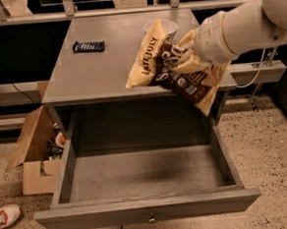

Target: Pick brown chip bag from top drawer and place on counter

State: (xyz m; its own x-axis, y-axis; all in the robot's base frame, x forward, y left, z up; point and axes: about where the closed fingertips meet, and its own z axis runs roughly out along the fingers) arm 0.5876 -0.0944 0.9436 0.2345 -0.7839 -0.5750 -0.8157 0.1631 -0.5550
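Observation:
The brown chip bag (167, 68) hangs crumpled in the air over the right front part of the counter (96, 70), its tan edge reading "LATE JULY". My gripper (187, 54) is shut on the bag's upper right side, at the end of the white arm that comes in from the upper right. The top drawer (146, 183) stands pulled open below, with a small round knob on its front panel. The bag partly hides the white bowl (161, 27).
A small dark flat bar wrapper (88, 46) lies on the counter's back left. An open cardboard box (35, 153) sits on the floor left of the cabinet. A shoe (4, 217) lies at the lower left.

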